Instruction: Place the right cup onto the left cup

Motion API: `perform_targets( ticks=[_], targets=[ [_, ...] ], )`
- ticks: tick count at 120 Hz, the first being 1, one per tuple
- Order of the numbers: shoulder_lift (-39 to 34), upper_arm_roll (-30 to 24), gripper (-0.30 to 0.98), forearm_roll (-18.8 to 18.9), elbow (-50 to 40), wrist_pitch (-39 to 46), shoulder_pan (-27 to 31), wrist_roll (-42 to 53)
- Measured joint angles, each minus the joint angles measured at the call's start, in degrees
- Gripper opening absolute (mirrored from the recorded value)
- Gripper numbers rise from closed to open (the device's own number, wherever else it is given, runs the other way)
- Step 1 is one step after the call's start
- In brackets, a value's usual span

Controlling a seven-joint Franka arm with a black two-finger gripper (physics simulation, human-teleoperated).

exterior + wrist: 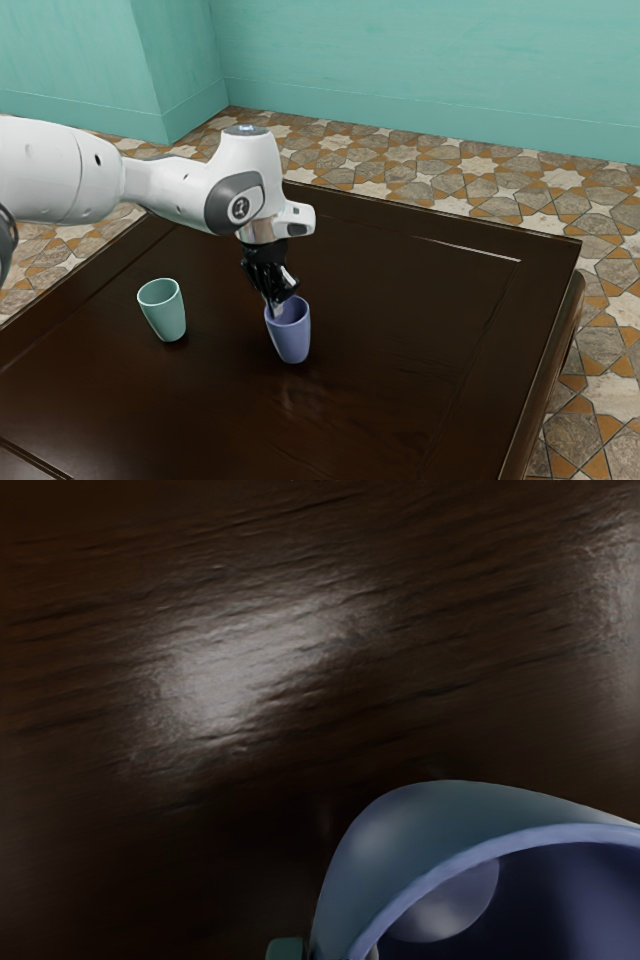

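My gripper [275, 303] is at the rim of the purple cup [291, 339], on the side toward the green cup; how its fingers stand cannot be made out. The purple cup stands upright on the dark table. In the wrist view, the mouth of the purple cup [450, 815] shows close up, its dark inside partly cut off by the picture's edge. To the exterior view's left, apart from it, the green cup [168, 313] stands upright with its mouth up.
Both cups rest on the dark wooden table [400, 350], whose raised edge runs along the back and the exterior view's right. Beyond it are a patterned tile floor [560, 220] and a teal wall [420, 70].
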Motion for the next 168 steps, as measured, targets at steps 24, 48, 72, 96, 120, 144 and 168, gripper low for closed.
perform_targets(
  ticks=[24, 48, 72, 96, 120, 144, 168],
  targets=[
    [-5.8, 0.0, -0.09, 0.0, -1.1, -2.1, 0.1, -0.3],
    [-20.2, 2.3, -0.1, 0.2, -3.9, -9.8, 0.8, -0.3],
    [-25.8, 6.0, -0.1, 2.8, -4.1, -16.7, 6.3, 0.3],
    [-24.5, 9.3, -0.1, 5.1, -3.4, -19.4, 7.8, 1.4],
    [-22.0, 9.7, -0.1, 5.7, -2.2, -18.3, 7.2, 2.1],
    [-19.2, 13.1, -0.1, 6.3, -1.8, -16.1, 7.1, 2.9],
    [-16.6, 14.0, -0.1, 6.4, -1.8, -13.6, 10.0, 3.8]
  ],
)
